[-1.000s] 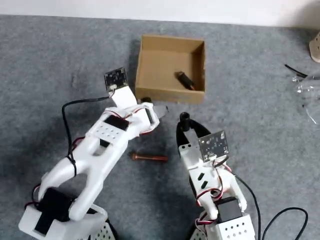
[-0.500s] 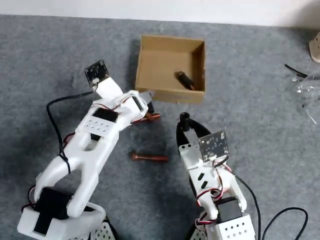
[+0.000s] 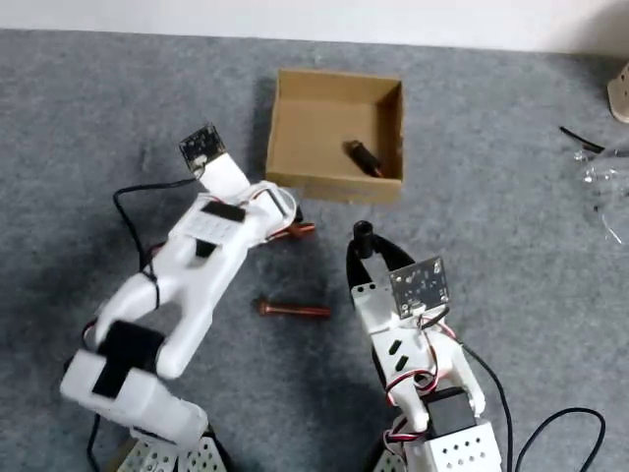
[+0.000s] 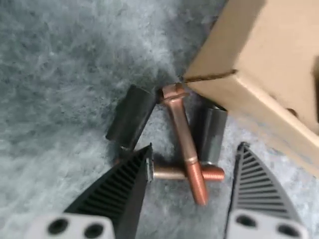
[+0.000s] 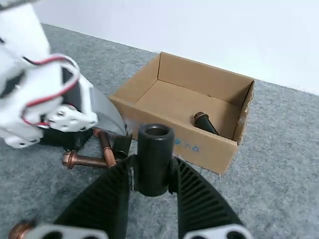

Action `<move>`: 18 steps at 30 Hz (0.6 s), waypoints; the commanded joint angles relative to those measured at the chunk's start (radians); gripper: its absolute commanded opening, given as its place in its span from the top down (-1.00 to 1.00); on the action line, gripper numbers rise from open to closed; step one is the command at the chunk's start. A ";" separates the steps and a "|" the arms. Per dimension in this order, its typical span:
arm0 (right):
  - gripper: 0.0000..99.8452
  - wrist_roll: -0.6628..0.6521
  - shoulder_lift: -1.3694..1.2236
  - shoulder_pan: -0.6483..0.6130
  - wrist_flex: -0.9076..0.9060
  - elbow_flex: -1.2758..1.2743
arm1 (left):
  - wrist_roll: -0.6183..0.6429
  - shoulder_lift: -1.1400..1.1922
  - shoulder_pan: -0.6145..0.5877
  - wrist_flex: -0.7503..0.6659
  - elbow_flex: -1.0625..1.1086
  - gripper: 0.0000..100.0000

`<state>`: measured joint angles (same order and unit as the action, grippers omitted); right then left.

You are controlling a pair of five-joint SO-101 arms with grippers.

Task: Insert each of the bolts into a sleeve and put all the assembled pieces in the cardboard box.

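Note:
My left gripper [image 4: 194, 149] hangs open over a small heap by the cardboard box's [image 3: 334, 187] front left corner. The heap holds two crossed copper bolts [image 4: 182, 134] and two dark sleeves [image 4: 130, 117]; the second sleeve [image 4: 212, 134] lies against the box wall. One of these bolts [image 3: 298, 230] pokes out beside the left gripper [image 3: 287, 218]. A third bolt [image 3: 293, 311] lies alone on the carpet between the arms. My right gripper [image 5: 152, 172] is shut on an upright black sleeve [image 5: 155, 144], held in front of the box. One assembled piece [image 3: 363, 156] lies inside the box [image 5: 199, 99].
Grey carpet covers the floor all round. Clear plastic bits and a black wire [image 3: 600, 167] lie at the far right. A white wall runs behind the box. Open carpet stretches to the left of the left arm.
The left arm has swung left and drawn back a little from the box front, uncovering the bolt beside it. The right arm has kept still with its sleeve.

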<state>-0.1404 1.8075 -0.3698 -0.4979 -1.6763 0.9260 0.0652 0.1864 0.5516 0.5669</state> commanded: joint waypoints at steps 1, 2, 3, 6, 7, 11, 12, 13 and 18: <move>0.98 -0.015 0.016 0.007 0.036 -0.127 | 0.021 0.045 0.021 -0.009 -0.084 0.51; 0.98 -0.015 0.016 0.007 0.036 -0.127 | 0.023 0.047 0.021 -0.009 -0.081 0.51; 0.98 -0.015 0.016 0.007 0.036 -0.127 | 0.023 0.048 0.021 -0.006 -0.081 0.51; 0.98 -0.015 0.016 0.007 0.053 -0.127 | 0.025 0.050 0.021 0.023 -0.087 0.51; 0.98 -0.015 0.013 0.007 0.056 -0.127 | 0.028 0.051 0.019 0.025 -0.087 0.51; 0.98 -0.015 0.013 0.007 0.056 -0.127 | 0.066 0.054 -0.007 0.023 -0.088 0.53; 0.98 -0.015 0.013 0.007 0.056 -0.127 | 0.066 0.054 -0.016 0.025 -0.088 0.55; 0.98 -0.015 0.013 0.007 0.056 -0.127 | 0.066 0.054 -0.022 0.025 -0.084 0.59; 0.98 -0.015 0.015 0.007 0.056 -0.127 | 0.066 0.056 -0.022 0.028 -0.079 0.71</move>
<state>-0.1450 1.8075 -0.3698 -0.4856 -1.6763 0.9843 0.1220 0.1772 0.5715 0.5224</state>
